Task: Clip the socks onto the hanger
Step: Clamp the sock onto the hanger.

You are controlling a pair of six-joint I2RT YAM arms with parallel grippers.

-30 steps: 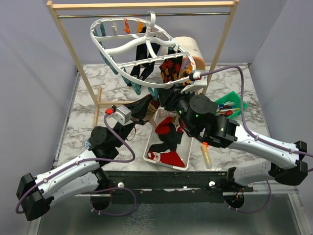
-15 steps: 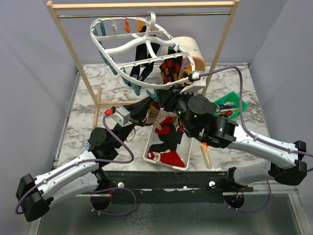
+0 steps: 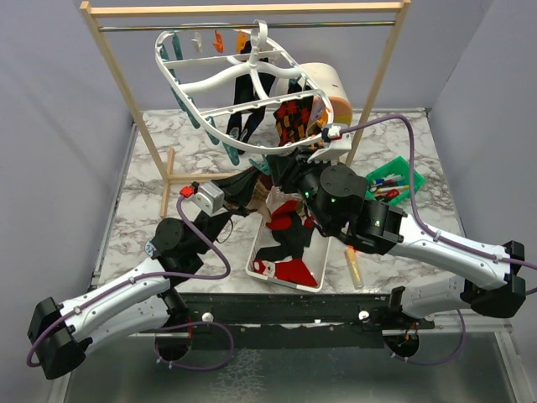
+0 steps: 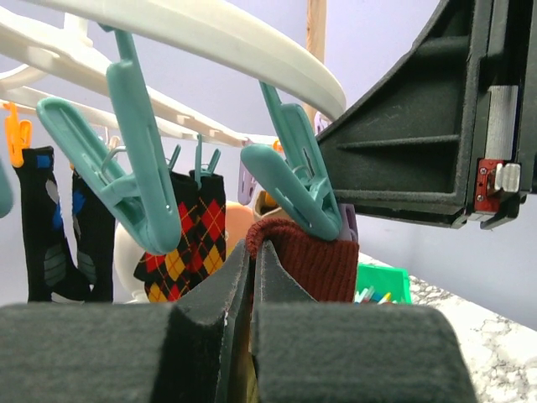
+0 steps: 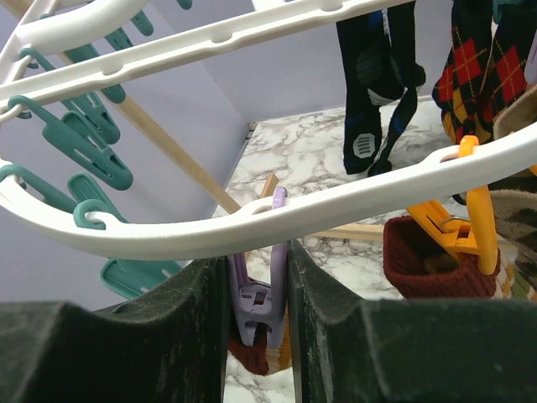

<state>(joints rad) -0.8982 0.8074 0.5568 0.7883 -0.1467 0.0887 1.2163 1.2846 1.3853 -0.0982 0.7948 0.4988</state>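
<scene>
The maroon sock [image 4: 312, 256] is held up at the 6 o'clock rim of the hanger [image 3: 225, 81], its cuff touching a teal clip [image 4: 289, 176]. The left hand [image 4: 250, 281] is clamped on the sock. The right hand [image 5: 257, 273] squeezes the lilac clip [image 5: 256, 306] just beside. More socks [image 3: 294, 270] lie in the basket [image 3: 254, 267] toward 6 o'clock on the bench [image 3: 151, 201].

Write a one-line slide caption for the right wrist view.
Right pincer pinches a lilac clip on the white drying hanger, a maroon sock just beneath it.
</scene>
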